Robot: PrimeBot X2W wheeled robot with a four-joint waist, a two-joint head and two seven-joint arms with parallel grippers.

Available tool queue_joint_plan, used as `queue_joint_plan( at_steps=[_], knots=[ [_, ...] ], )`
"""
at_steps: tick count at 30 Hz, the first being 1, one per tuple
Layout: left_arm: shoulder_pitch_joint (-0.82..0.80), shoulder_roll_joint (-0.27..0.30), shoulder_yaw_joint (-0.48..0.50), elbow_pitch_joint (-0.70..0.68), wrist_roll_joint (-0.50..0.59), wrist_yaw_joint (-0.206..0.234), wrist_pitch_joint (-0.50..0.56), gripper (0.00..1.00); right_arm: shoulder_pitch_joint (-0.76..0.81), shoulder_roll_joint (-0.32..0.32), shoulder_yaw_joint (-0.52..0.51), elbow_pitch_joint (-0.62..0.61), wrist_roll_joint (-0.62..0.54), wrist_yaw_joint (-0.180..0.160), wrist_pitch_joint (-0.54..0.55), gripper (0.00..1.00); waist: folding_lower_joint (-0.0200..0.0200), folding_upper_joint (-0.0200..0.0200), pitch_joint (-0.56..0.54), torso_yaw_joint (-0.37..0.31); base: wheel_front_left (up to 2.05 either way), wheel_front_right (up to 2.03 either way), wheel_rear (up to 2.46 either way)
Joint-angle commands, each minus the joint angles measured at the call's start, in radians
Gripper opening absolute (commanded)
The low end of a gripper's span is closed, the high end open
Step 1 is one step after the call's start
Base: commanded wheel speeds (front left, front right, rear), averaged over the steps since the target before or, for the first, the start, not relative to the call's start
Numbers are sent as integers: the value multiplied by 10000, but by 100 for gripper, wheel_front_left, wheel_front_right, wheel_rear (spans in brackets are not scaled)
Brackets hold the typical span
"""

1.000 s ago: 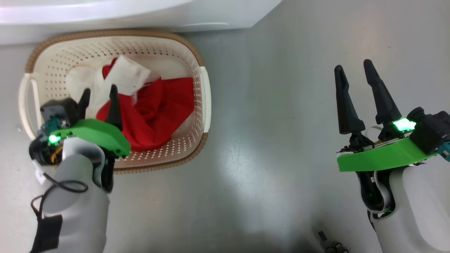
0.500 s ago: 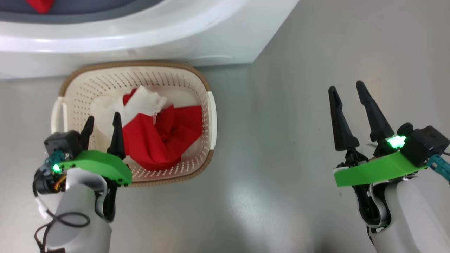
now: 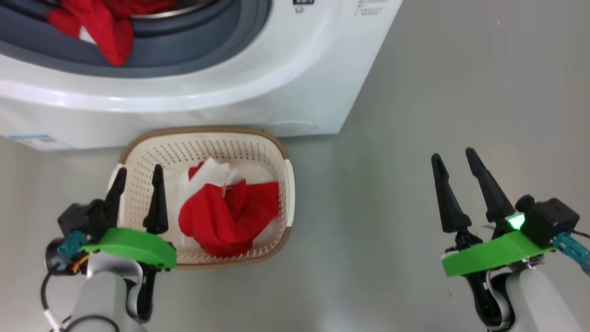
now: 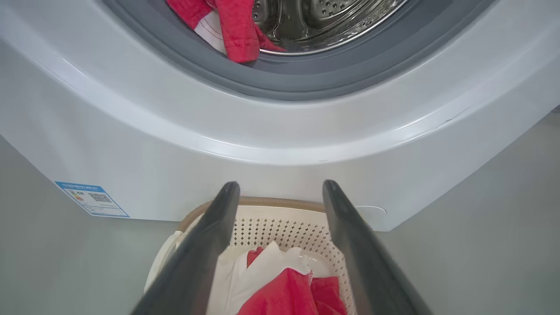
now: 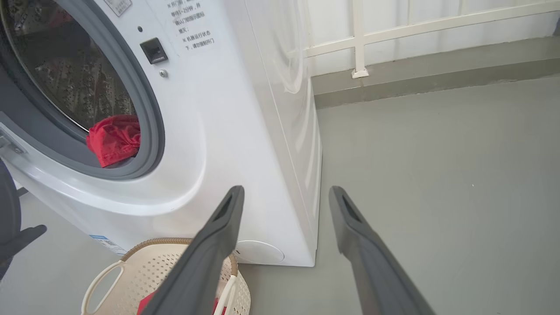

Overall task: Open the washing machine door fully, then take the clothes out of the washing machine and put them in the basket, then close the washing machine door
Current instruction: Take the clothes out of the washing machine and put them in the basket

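Note:
The white washing machine (image 3: 258,92) stands with its round opening uncovered; the door is swung open to the left. Red clothes (image 3: 106,27) hang over the grey gasket (image 4: 306,83) from the steel drum (image 4: 332,17). On the floor in front sits the cream basket (image 3: 282,152), holding a heap of red and white clothes (image 3: 230,216). My left gripper (image 3: 140,168) is open and empty above the basket's left rim. Far to the right, over bare floor, my right gripper (image 3: 453,154) is open and empty too. The right wrist view has red cloth (image 5: 116,140) at the drum's lip and the basket (image 5: 144,271) below.
A blue label (image 3: 34,140) sticks to the washer's lower left front. Grey floor (image 3: 415,92) spreads out to the right of the machine. A white railing (image 5: 358,39) on a low kerb runs behind it. The door latch slot (image 5: 154,50) sits right of the opening.
The head camera has tilted up, bringing the washer's opening and its red clothes into view. My left gripper has drawn back from over the basket's clothes to its left rim.

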Motion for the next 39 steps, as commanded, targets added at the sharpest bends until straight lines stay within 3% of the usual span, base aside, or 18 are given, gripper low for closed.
queue_joint_plan(
  at_steps=[1, 25, 39],
  knots=[
    [512, 282, 247, -636, -83, -48, -51, 100, 342, -105, 109, -193, -84, 75, -63, 100, 0, 0, -674, 179, 0, 0, 0],
    [3315, 281, 376, -4236, 114, -40, -51, 100, 1709, -153, -193, -242, -108, 75, -63, 100, 0, 0, -2035, 285, 0, 0, 0],
    [4383, 281, 92, -5256, -148, 508, -51, 100, 2126, -140, -267, -245, -126, 75, -63, 100, 0, 0, -2242, 264, 0, 0, 0]
  ],
)
